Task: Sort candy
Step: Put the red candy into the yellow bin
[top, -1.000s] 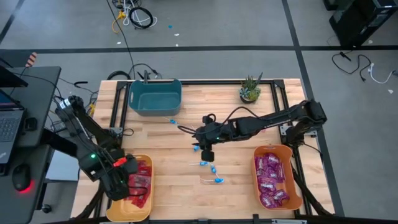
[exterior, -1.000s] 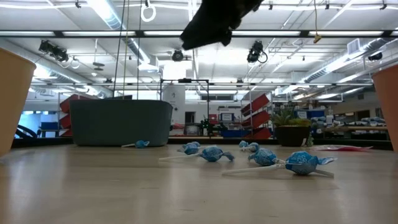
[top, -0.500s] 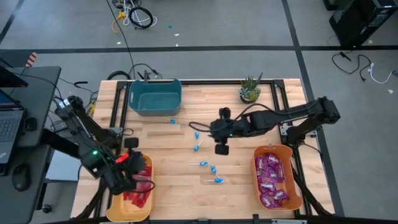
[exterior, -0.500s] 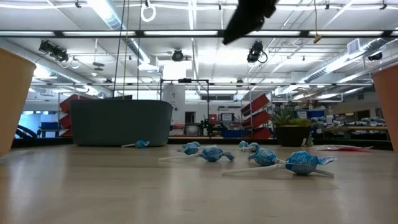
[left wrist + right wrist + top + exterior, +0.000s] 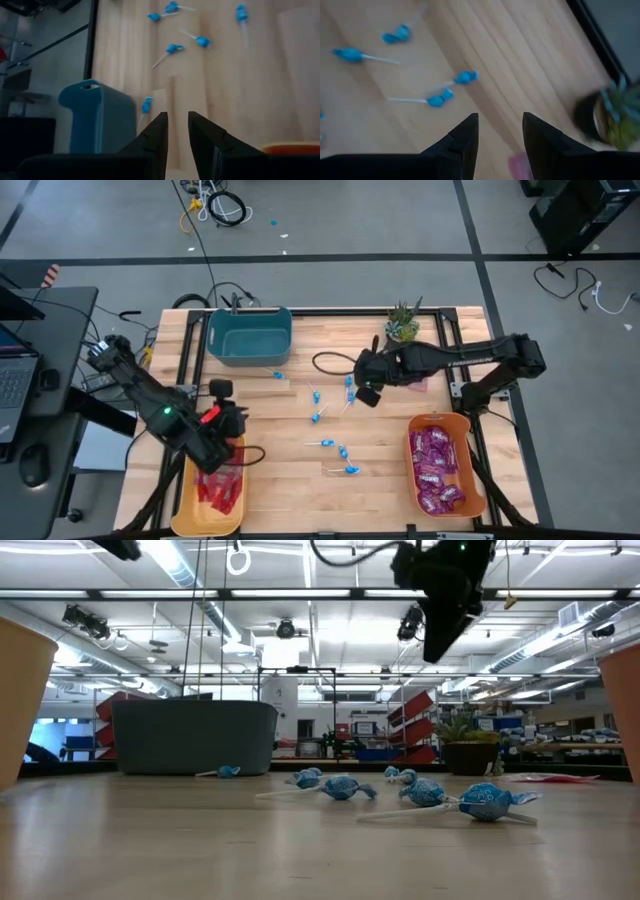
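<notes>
Now the big light wooden table (image 5: 380,470) holds three plastic bins. A deep teal bin (image 5: 249,334) sits at the far side with no candy showing in it. A yellow bin (image 5: 190,505) at the near left has flat red candy packets (image 5: 214,490) in it. An orange bin (image 5: 470,475) at the near right is full of shiny purple candy packets (image 5: 436,468). So two kinds look sorted already (good work so far).

What is left is the tiny blue lollipops on thin white sticks (image 5: 334,446) and a pink candy packet near the potted plant. The lollipops lie loose in the middle of the table, a few near each other, and one rests just beside the teal bin.

Both arms are up in the air. The left gripper (image 5: 227,410) hangs above the table by the yellow bin, its fingers a little apart and holding nothing. The right gripper (image 5: 366,393) hangs over the far lollipops, near a small green potted plant (image 5: 402,323), fingers apart and empty too.

I think the lollipop step is in hand. Next, one gripper should come down over one lollipop, pinch it, and carry it to the teal bin, probably. The sticks are thin, so the pinch must be careful.
</notes>
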